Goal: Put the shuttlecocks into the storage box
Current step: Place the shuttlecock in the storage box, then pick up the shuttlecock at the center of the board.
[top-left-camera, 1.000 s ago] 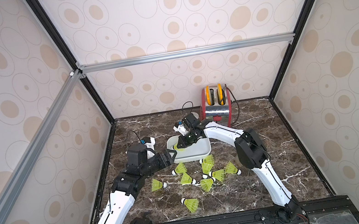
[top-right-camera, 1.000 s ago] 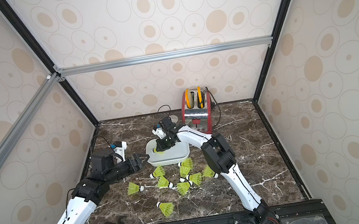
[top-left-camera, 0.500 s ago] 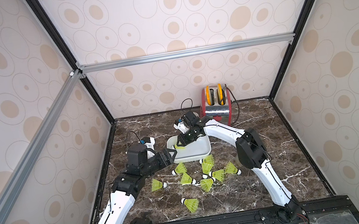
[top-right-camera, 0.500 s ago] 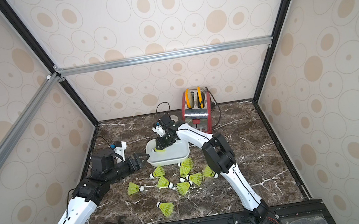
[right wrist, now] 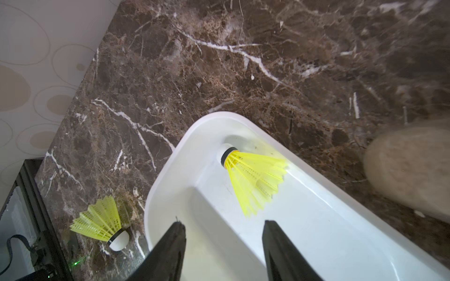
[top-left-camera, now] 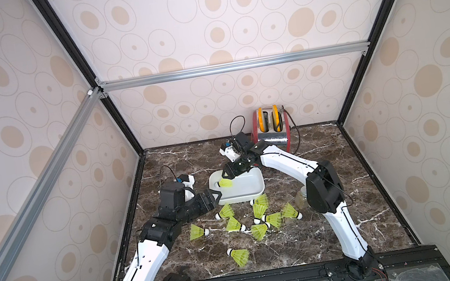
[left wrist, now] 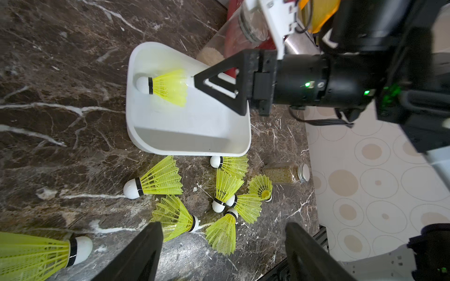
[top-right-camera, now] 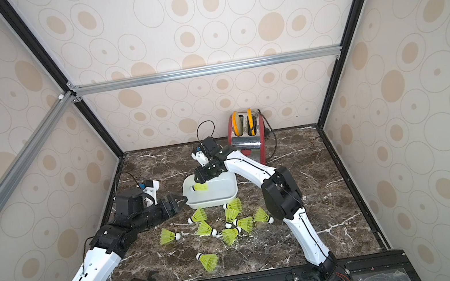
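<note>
A neon yellow-green plastic shuttlecock [right wrist: 253, 177] lies in the shallow white plastic storage box [right wrist: 341, 231], just ahead of the right gripper [right wrist: 223, 223], whose jaws held it a second ago and now stand parted. The left gripper [left wrist: 223, 225] stays wide, empty.

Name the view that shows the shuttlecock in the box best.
Right wrist: the shuttlecock lies close, whole and unobstructed in the box. The left wrist view shows it whole but smaller. In both top views it is tiny.
</note>
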Tool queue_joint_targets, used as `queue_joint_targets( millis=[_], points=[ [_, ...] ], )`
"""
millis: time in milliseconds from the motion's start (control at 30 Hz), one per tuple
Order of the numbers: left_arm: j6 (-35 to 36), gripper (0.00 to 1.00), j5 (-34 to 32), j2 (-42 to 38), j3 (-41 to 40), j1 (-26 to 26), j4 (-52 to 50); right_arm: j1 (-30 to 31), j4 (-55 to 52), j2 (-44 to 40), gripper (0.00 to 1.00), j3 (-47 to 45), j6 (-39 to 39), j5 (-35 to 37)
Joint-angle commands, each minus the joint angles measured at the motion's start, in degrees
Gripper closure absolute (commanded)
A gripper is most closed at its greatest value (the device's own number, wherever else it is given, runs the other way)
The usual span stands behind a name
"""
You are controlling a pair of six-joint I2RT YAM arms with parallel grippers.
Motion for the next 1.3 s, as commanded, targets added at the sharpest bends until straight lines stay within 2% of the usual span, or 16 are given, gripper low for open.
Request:
queue_joint_targets(
  millis=[0,200,400,533,700,833,967,1100,1267],
  points=[
    [1.6,0.18,0.4,-1.9,3.2,-0.3,-6.0,-0.2,-1.4,-6.2,0.45,-3.6,-0.2,1.3],
    [2.4,0.18,1.8,-6.3,3.4,-0.3,-17.0,0.8,0.3,-18.4,0.50,-16.9,-0.4,0.7],
    [3.9,0.18,2.9,-11.5,3.5,-0.3,-27.8,6.1,1.3,-30.7,0.52,-32.1,1.6,-1.9],
    [3.9,0.19,4.4,-13.8,3.2,-0.3,-33.1,11.9,2.9,-38.4,0.52,-42.8,8.2,-3.9],
    [2.8,0.19,8.1,-17.9,1.0,-0.3,-37.0,19.8,12.3,-46.5,0.52,-56.7,22.2,-2.9],
    [2.4,0.20,11.2,-21.6,-1.1,-0.3,-40.2,26.5,17.5,-46.2,0.52,-60.4,29.9,0.6],
    [3.1,0.20,13.3,-23.6,-2.2,-0.3,-43.6,29.9,25.8,-44.2,0.52,-65.5,39.6,2.5],
    [4.5,0.20,14.3,-24.7,-1.7,-0.3,-46.4,33.1,36.1,-42.6,0.50,-71.1,49.2,8.5],
    [6.4,0.20,16.0,-25.9,-1.9,-0.3,-48.1,35.9,42.9,-38.2,0.48,-72.0,56.4,14.3]
  ],
)
